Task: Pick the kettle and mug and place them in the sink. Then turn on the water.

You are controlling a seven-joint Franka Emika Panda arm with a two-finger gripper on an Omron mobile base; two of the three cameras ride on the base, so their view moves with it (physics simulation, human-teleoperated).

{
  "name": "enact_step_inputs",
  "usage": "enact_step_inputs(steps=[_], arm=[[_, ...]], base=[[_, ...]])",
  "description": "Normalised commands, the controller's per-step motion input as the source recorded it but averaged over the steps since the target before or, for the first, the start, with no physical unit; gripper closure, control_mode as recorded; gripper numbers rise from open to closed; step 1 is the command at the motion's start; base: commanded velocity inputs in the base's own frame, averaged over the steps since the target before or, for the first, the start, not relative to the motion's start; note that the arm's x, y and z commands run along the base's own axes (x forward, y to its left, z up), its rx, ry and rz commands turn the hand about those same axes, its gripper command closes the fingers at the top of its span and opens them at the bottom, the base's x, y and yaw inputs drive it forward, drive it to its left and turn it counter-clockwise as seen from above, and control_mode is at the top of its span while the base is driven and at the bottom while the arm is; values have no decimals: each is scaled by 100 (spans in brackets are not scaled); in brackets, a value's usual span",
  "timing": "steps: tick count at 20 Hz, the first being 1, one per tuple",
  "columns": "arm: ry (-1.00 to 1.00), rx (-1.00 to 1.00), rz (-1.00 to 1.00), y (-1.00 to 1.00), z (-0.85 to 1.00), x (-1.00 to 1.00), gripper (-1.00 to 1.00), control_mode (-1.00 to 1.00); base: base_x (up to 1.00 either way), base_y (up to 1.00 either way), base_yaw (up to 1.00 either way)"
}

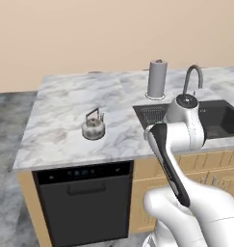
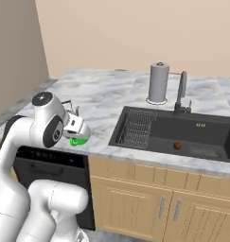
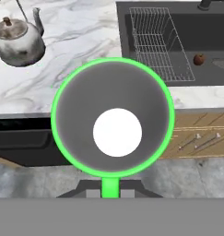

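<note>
Overhead, white marble counter (image 1: 65,103), dark sink (image 2: 192,130)

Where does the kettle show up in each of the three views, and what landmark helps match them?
Left base view: the kettle stands on the marble counter, left of centre, well left of the sink.
Right base view: I cannot make it out; the arm covers that stretch of counter.
Hand view: upper left corner, beyond the mug rim.
Shared landmark: the wire rack in the sink's near end.

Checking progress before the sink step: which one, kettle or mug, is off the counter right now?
The green mug, shut in the tool; the silvery kettle sits on the marble.
</note>
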Motion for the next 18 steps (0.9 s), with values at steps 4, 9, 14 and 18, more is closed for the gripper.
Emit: enact_step_inputs(steps=[4,9,14,18], arm=[[0,0,0,0,0,0,100,100],[0,0,0,0,0,0,100,100],[0,0,0,0,0,0,100,100],[0,0,0,0,0,0,100,100]], base=[[-5,-82,0],[0,-77,0],[3,-79,1],[16,-76,4]])
